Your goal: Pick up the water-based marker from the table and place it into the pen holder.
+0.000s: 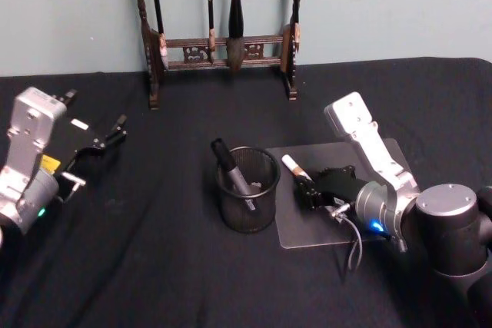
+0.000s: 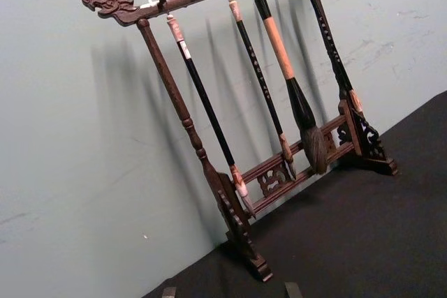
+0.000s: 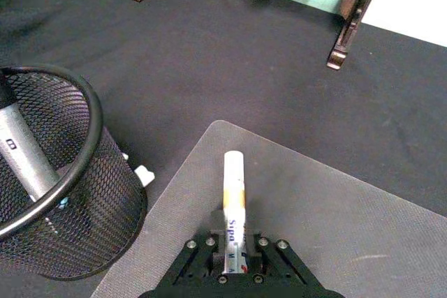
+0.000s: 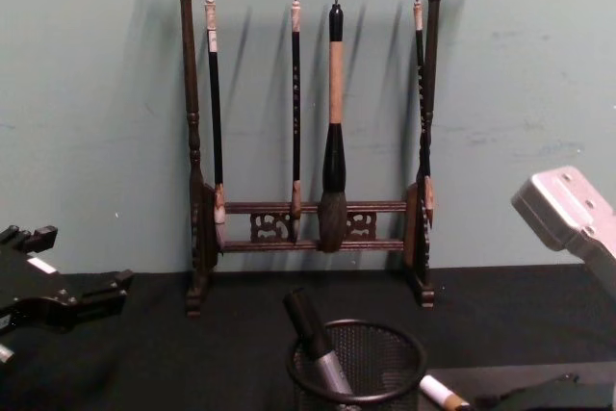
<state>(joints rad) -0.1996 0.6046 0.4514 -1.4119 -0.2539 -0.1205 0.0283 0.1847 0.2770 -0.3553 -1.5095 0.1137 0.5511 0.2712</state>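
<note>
Ideally, the right gripper (image 3: 234, 255), clamped on the water-based marker (image 3: 232, 181), lifts it clear above the pen holder (image 3: 84, 228) rim before release; the left gripper (image 1: 96, 144) rests far left, fingers apart.

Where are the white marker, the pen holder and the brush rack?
white marker (image 3: 233, 195), right wrist view, orange band of its barrel
pen holder (image 1: 243, 216), head view, front mesh wall
brush rack (image 4: 190, 93), chest view, left post

Rack (image 1: 223, 44) at back of table (image 1: 154, 266), by wall. Holder (image 1: 246, 190) mid-table, before rack; pen (image 1: 231, 165) in it. Mat (image 1: 323, 228) just right of holder. Marker (image 1: 293, 167) over mat, in right gripper (image 1: 307, 190). Left gripper (image 1: 108, 137) far left, well apart.
</note>
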